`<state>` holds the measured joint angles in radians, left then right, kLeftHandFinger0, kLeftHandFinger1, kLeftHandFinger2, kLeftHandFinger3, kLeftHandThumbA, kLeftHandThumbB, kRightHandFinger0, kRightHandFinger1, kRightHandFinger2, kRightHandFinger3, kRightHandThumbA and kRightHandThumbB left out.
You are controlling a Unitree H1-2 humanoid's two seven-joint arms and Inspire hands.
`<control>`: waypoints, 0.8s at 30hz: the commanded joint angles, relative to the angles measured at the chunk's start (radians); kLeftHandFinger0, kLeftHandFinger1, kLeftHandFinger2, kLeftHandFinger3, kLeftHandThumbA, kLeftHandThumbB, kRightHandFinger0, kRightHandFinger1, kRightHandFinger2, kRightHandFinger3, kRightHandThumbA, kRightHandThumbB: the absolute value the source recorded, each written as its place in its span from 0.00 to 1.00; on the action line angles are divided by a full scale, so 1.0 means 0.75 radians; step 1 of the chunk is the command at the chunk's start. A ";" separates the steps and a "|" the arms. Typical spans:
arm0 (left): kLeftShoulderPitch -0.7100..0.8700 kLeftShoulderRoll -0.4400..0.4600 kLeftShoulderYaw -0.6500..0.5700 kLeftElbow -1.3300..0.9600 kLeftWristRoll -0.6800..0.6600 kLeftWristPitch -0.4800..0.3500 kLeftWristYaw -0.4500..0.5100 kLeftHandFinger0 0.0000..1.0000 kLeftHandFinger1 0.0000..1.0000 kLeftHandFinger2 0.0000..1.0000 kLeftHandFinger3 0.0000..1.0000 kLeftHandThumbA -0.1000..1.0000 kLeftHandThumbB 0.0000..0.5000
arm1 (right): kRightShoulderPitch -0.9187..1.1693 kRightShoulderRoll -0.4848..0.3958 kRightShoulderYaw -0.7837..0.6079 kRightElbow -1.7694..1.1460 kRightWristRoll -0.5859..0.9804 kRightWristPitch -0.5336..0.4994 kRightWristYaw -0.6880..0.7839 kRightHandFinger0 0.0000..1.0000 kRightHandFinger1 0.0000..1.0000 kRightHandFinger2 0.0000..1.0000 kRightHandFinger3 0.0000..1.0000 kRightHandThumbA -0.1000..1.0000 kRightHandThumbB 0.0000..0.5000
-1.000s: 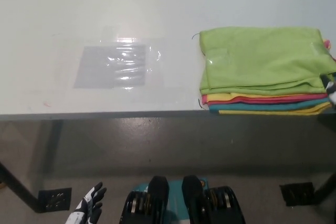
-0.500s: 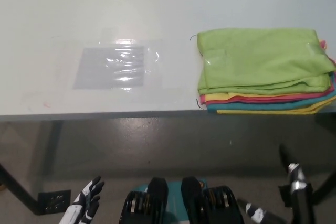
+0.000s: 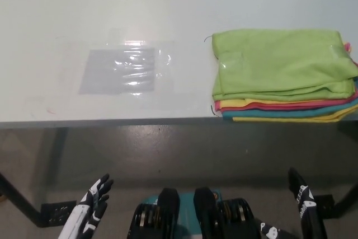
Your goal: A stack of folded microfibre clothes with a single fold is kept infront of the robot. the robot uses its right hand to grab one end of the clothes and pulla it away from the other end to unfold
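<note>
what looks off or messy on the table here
Little stands out. The cloth stack lies slightly fanned, lower layers poking out under the green cloth, close to the table front edge. Nothing spilled.

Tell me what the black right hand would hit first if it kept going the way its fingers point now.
Probably the near edge of the white table. The black right hand hangs low, below that edge, fingers pointing up-picture toward the stack of folded microfibre cloths. Depth is unclear, so it might pass under.
</note>
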<state>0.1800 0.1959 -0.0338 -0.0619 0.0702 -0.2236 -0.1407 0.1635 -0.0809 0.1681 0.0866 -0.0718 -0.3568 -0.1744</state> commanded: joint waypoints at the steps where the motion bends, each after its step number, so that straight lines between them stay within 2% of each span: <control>1: -0.019 0.003 0.024 -0.013 -0.025 -0.001 0.015 1.00 1.00 1.00 1.00 0.97 0.86 | -0.021 0.015 -0.026 -0.004 0.033 -0.067 0.048 1.00 1.00 1.00 1.00 1.00 0.65; 3: -0.026 0.010 0.044 -0.027 -0.037 0.010 0.020 1.00 1.00 1.00 1.00 0.97 0.82 | -0.032 0.018 -0.030 0.002 0.038 -0.061 0.058 1.00 1.00 1.00 1.00 1.00 0.70; 8: -0.059 0.008 0.095 0.004 -0.090 -0.025 0.024 1.00 1.00 1.00 1.00 0.95 0.77 | -0.043 0.015 -0.039 0.008 0.022 -0.051 0.068 1.00 1.00 1.00 1.00 1.00 0.76; 12: -0.077 0.002 0.122 -0.001 -0.097 0.002 0.028 1.00 1.00 1.00 1.00 0.96 0.78 | -0.048 0.013 -0.048 0.007 0.033 -0.057 0.082 1.00 1.00 1.00 1.00 1.00 0.78; 14: -0.080 -0.002 0.129 -0.010 -0.101 0.016 0.026 1.00 1.00 1.00 1.00 0.95 0.77 | -0.044 0.012 -0.054 -0.002 0.027 -0.052 0.089 1.00 1.00 1.00 1.00 1.00 0.77; 18: -0.105 -0.010 0.136 -0.004 -0.115 0.035 0.019 1.00 1.00 1.00 1.00 0.94 0.82 | -0.028 0.013 -0.071 -0.032 0.024 -0.030 0.091 1.00 1.00 1.00 1.00 1.00 0.78; 24: -0.151 0.004 0.147 0.006 -0.135 0.047 0.006 1.00 1.00 1.00 1.00 0.95 0.80 | -0.022 0.020 -0.079 -0.049 0.008 -0.039 0.098 1.00 1.00 1.00 1.00 1.00 0.70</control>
<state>0.0928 0.1918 0.0669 -0.0540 0.0070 -0.1983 -0.1375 0.1473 -0.0739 0.1193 0.0879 -0.0580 -0.3567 -0.1166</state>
